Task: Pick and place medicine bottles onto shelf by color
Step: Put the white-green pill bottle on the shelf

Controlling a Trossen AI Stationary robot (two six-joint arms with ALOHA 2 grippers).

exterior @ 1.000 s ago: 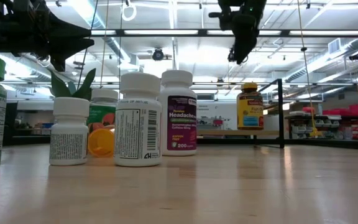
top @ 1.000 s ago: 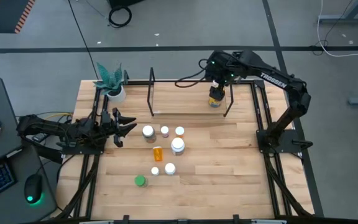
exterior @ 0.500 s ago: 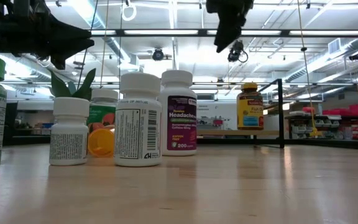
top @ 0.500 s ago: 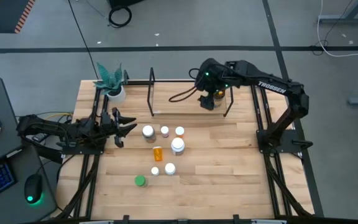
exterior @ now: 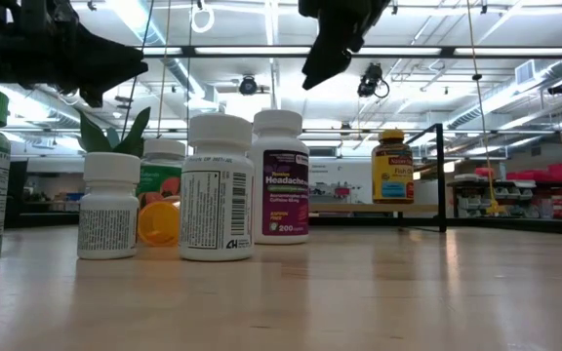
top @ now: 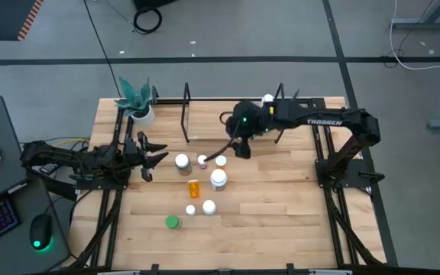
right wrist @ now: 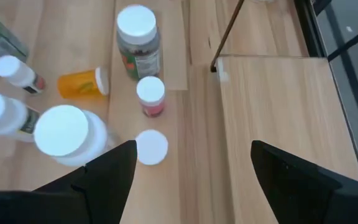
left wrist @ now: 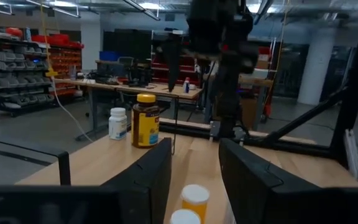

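Several medicine bottles stand on the table's middle: white-capped ones (top: 218,179), an orange one (top: 195,187) lying on its side, and a green-capped one (top: 173,221). An amber bottle with a yellow lid (left wrist: 145,121) and a white bottle (left wrist: 117,123) stand on the shelf (top: 186,114). My right gripper (top: 243,147) hangs open above the far side of the bottle group, pointing slantwise down; its own view shows a small white-capped bottle (right wrist: 151,146) just ahead of its fingers. My left gripper (top: 153,156) waits open at the table's left, its fingers level and nothing between them.
A white pot with a green plant (top: 137,103) stands at the far left corner. Black rails (top: 319,153) run along both table sides. Bare wood lies along the near edge and on the right of the bottles.
My right gripper has left the shelf's right end, going toward the table's left and near edges and a little down, until it hangs over the bottle group. It has stayed open. The amber bottle stays on the shelf.
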